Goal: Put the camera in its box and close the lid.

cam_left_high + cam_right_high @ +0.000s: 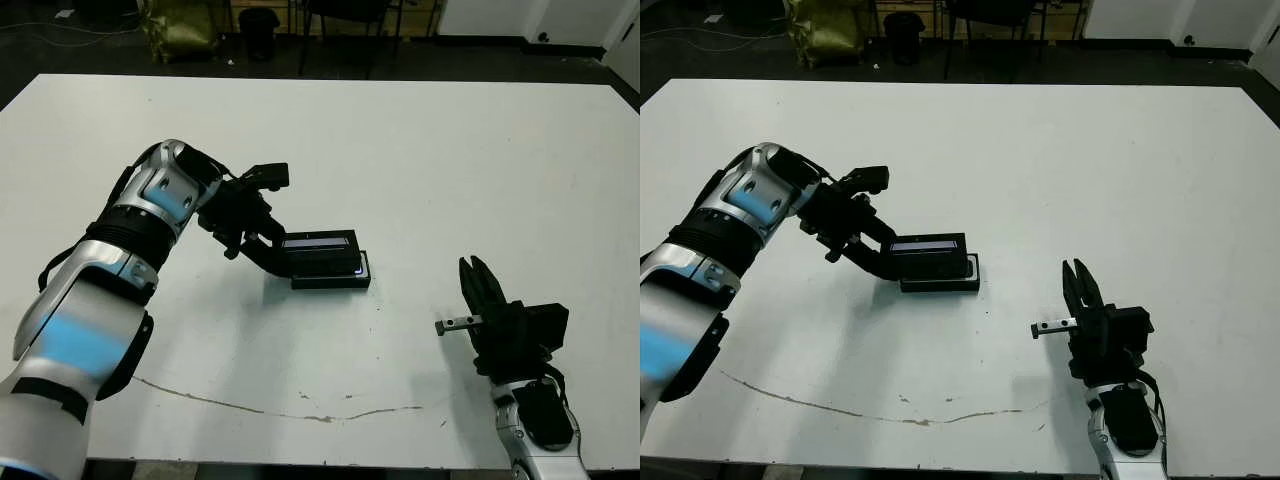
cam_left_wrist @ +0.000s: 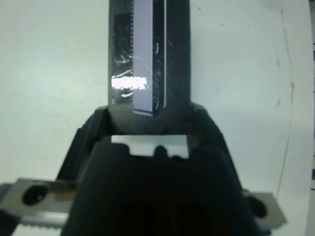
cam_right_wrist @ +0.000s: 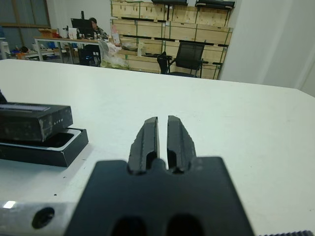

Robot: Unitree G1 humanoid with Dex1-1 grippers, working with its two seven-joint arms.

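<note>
Your left pincer grips the lid by its end, holding it over the box, offset, presumably for alignment. Camera not visible. Right pincer is nearly closed, empty, well apart above the surface.

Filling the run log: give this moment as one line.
left gripper: holding lid tilted over box | right gripper: shut, idle | lid: not seated

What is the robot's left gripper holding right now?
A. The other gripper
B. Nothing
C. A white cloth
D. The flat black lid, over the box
D: the left gripper grips the lid by its end, above the box.
</note>
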